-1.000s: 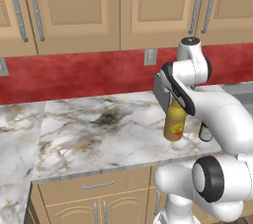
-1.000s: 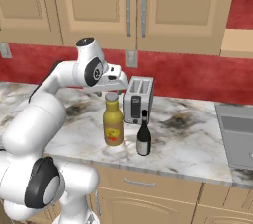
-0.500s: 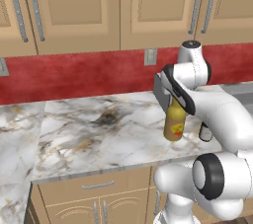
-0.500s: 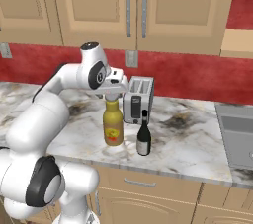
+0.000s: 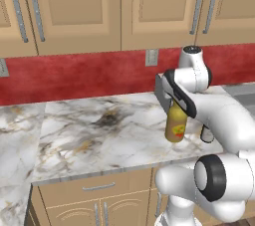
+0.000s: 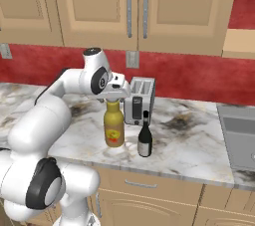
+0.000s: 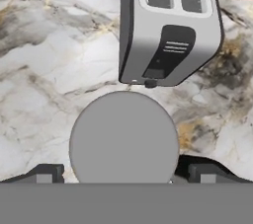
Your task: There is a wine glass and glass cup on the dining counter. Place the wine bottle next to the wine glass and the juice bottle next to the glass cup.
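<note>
Along the back wall runs a marble worktop (image 6: 189, 140) over tan cabinets (image 5: 99, 202), w/ a red backsplash (image 6: 199, 78) behind it; this is where both bottles stand, not the dining counter. Next down in size, a silver toaster (image 6: 139, 101) sits by the wall, seen from above in the hand view (image 7: 168, 25). Just in front of it, the juice bottle (image 6: 114, 123) stands upright, amber w/ a round red-yellow label, and the slim dark wine bottle (image 6: 145, 138) stands just beside it on the sink side, apart from it. Key relation: juice bottle's long axis is vertical and lies straight below the gripper (image 6: 113, 98), its round cap (image 7: 124, 136) centred btwn the two finger tips (image 7: 47, 172) in the hand view (looks grey from above). Jaws are spread wide, one either side of the cap, nothing grasped. Arm reaches fwd from the base, forearm about level, hand pointing straight down over the bottle neck. Next move likely a straight descent to get the fingers around the neck, then close; a small sideways drift could knock the wine bottle.
</note>
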Controlling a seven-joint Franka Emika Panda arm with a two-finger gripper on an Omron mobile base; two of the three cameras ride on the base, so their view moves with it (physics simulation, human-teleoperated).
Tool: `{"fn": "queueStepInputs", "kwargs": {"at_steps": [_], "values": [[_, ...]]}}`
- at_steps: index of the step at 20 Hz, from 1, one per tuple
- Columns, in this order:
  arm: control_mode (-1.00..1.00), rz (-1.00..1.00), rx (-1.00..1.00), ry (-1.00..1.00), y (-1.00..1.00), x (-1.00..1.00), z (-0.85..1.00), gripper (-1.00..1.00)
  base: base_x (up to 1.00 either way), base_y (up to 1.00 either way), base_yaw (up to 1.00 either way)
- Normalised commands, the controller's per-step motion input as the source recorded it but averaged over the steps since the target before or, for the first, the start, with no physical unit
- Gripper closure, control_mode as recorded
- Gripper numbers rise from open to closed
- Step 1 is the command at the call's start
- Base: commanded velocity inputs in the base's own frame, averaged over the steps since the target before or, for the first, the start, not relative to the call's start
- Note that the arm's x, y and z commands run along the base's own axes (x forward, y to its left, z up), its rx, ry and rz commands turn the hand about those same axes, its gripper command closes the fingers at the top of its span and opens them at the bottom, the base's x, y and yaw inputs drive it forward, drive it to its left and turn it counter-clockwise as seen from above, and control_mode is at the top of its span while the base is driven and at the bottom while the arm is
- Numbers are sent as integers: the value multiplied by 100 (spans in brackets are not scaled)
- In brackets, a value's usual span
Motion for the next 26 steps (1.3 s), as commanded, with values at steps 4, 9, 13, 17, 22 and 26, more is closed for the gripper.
{"fn": "queueStepInputs", "kwargs": {"at_steps": [4, 9, 13, 17, 22, 26], "values": [[-100, 0, 2, 0, 0, 14, -16, -100, 0, 0, 0], [-100, 0, 3, 1, 0, 16, -11, -100, 0, 0, 0], [-100, 0, 2, 0, 0, 18, -6, -100, 0, 0, 0], [-100, 0, 3, 2, 0, 10, 0, -100, 0, 0, 0], [-100, 0, 1, 1, 0, 0, -8, -100, 0, 0, 0], [-100, 0, 0, 2, 0, 0, -16, 100, 0, 0, 0]]}}
